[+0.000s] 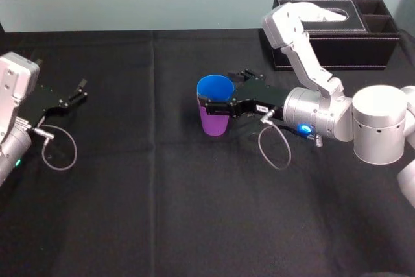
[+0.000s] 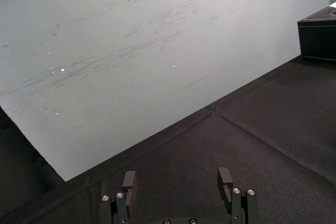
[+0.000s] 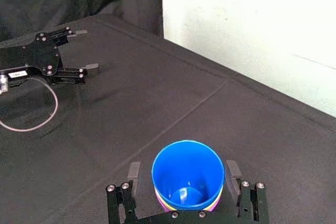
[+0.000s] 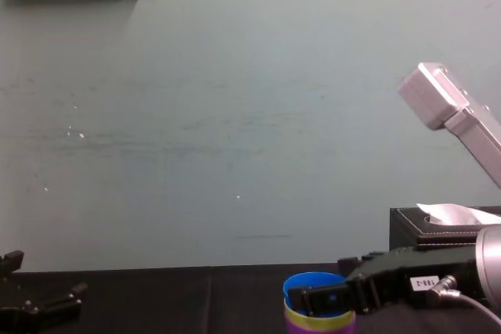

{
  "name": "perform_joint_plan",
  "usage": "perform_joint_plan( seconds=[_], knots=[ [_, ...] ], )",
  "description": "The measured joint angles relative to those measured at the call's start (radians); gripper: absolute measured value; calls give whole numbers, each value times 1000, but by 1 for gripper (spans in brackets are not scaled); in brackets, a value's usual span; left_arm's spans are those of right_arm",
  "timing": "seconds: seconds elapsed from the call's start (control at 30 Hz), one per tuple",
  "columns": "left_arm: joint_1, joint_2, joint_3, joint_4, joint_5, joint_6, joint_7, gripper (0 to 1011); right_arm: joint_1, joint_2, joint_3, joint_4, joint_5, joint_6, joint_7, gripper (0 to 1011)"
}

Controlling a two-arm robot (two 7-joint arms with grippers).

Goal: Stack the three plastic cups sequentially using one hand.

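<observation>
Blue cup sits nested in the yellow-green cup, which sits in the purple cup, mid-tabletop. The right claw straddles them, spread slightly wider than the wall. It is best drawn back level, brushing nothing. The left claw rests spread near the left edge.

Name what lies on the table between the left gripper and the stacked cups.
Only bare black cloth between left gripper and cups, per the head view.

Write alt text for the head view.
The right claw straddles a blue cup nested in a purple cup, upright mid-table on black cloth. The left claw lies open at the left; a tissue box sits far right.
</observation>
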Motion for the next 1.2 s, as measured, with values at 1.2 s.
perform_joint_plan(
  seconds=[1.2],
  knots=[
    [0, 0, 0, 0, 0, 0, 0, 1010, -319, -107, 234, -186, -137, -137, -389, 1000]
  ],
)
